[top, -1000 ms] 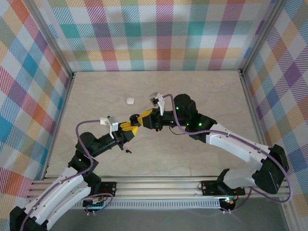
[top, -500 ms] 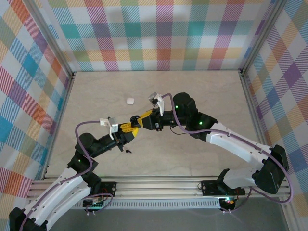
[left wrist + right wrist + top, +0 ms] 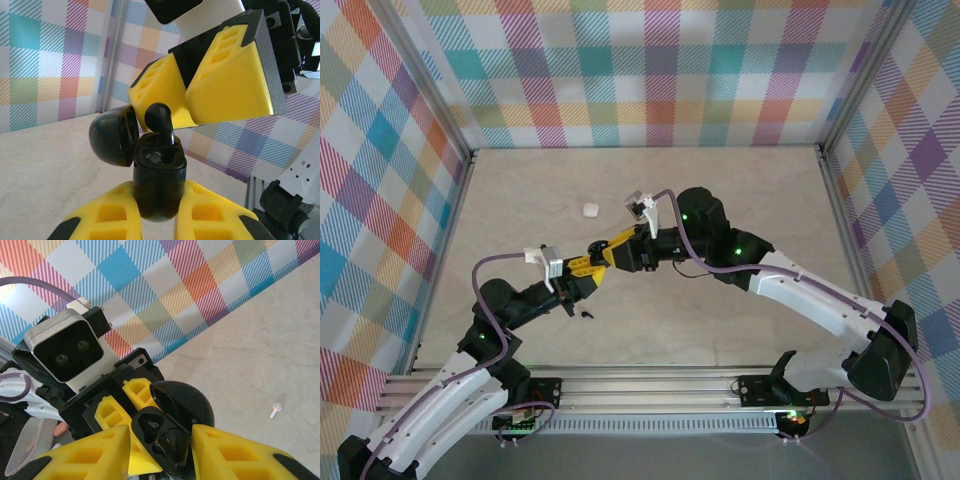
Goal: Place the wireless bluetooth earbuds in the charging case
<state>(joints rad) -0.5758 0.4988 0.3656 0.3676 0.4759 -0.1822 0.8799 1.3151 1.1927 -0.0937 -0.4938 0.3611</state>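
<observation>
Left wrist view: the left gripper [image 3: 159, 212] clamps the glossy black flip-lid charging case [image 3: 159, 182], its lid swung open toward 10 o'clock. At the case's 12 o'clock, the right gripper [image 3: 184, 100] is opening around a tiny glossy black stemmed earbud [image 3: 161, 122], whose stem sits in the socket mouth. The earbud is probably light, rigid and slippery, so it is best held by its bulb.

beige table [image 3: 750, 200] | small white object [image 3: 590, 209] | tiny black earbud [image 3: 586, 314]

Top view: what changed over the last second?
Almost nothing. The left arm's elbow slid slightly leftward, and the right arm's elbow edged toward the back wall. The left gripper and right gripper stay met mid-table at the open black charging case; the small white object behind them has not moved.
</observation>
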